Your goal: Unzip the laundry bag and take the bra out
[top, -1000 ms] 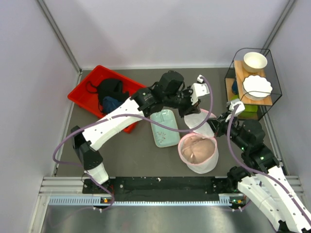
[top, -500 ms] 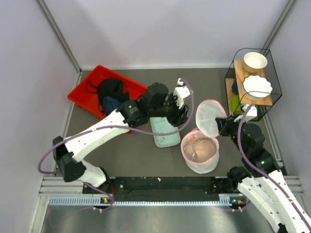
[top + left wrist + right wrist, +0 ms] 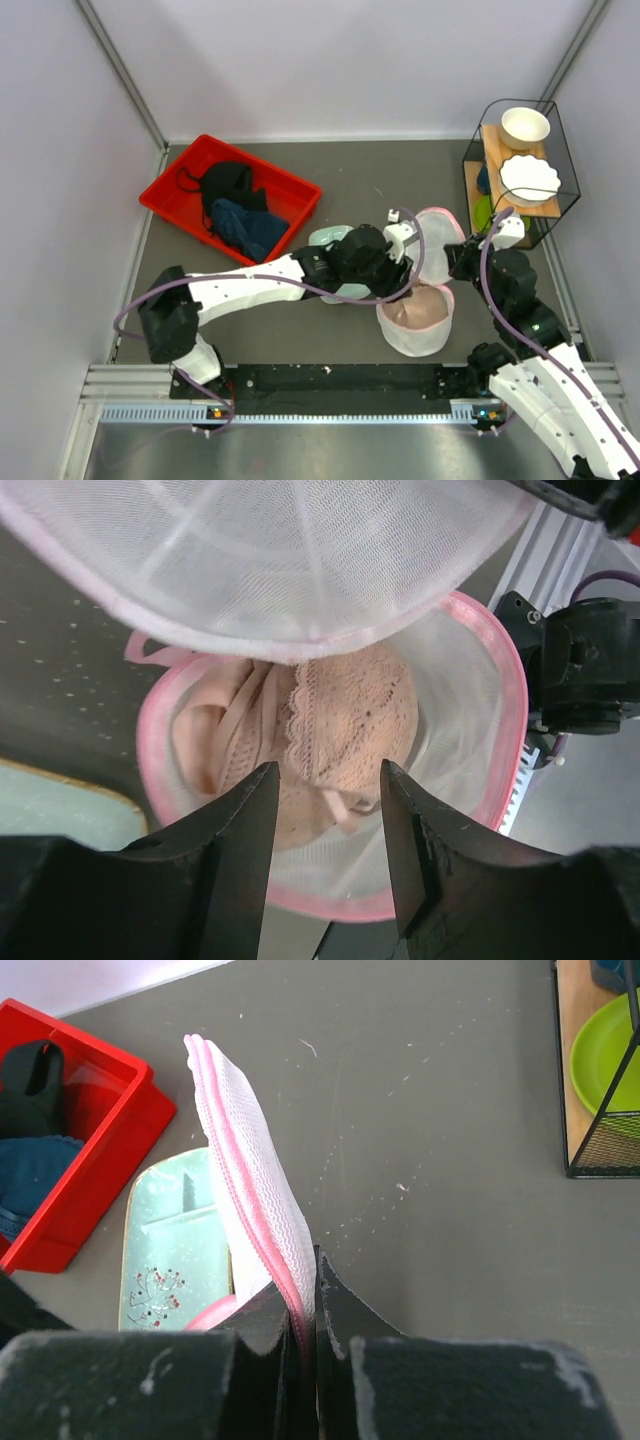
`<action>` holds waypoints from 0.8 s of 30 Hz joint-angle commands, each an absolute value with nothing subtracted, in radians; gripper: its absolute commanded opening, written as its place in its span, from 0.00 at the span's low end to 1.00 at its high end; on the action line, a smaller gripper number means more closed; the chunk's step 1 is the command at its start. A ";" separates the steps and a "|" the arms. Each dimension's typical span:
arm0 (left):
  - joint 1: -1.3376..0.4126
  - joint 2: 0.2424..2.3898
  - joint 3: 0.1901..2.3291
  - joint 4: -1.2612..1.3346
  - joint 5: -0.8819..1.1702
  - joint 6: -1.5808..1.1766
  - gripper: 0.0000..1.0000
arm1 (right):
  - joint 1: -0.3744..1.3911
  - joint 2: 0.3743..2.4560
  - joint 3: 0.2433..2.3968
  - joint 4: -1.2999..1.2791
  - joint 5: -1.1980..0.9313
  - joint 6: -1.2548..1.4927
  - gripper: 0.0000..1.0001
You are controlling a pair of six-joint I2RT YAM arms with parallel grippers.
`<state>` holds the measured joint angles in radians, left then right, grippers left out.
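Beneath the black fingers of the left end effector (image 3: 325, 780), the laundry bag (image 3: 470, 710) is showing white translucent mesh edged in pink. Inside it, the bra (image 3: 345, 720) is showing peach-pink with scalloped lace. The flap (image 3: 245, 1160) in the right end effector (image 3: 308, 1285) is showing matching white mesh and pink trim. Left of that end effector, the mint tray (image 3: 175, 1230) is bearing a small dark-red sprig pattern. The red bin (image 3: 95, 1130) is framing a black garment (image 3: 25, 1085) and a dark blue cloth (image 3: 35, 1175). The table (image 3: 420, 1120) is showing dark grey with pale specks.

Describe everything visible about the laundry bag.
The laundry bag is a round white mesh drum with pink trim, standing unzipped on the dark table. Its lid flap is lifted upright, pinched in the shut jaws of the right gripper. The peach lace bra lies inside; the left gripper hovers open above it.
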<state>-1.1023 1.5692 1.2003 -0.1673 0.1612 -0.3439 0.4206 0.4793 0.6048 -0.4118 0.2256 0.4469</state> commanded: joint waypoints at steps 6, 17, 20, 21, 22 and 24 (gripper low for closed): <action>-1.144 1.739 1.336 -0.129 0.158 -0.486 0.54 | 0.417 0.466 0.652 -0.400 0.232 0.440 0.00; -1.151 1.760 1.477 -0.327 0.147 -0.407 0.00 | 0.417 0.448 0.653 -0.414 0.245 0.440 0.00; -1.125 1.651 1.460 -0.347 0.137 -0.374 0.00 | 0.416 0.437 0.655 -0.417 0.261 0.440 0.00; -1.118 1.622 1.453 -0.345 0.137 -0.368 0.00 | 0.417 0.436 0.655 -0.420 0.264 0.443 0.00; -1.114 1.559 1.436 -0.344 0.129 -0.359 0.00 | 0.417 0.434 0.655 -0.420 0.264 0.443 0.00; -1.108 1.502 1.422 -0.327 0.095 -0.324 0.00 | 0.416 0.436 0.653 -0.420 0.267 0.443 0.00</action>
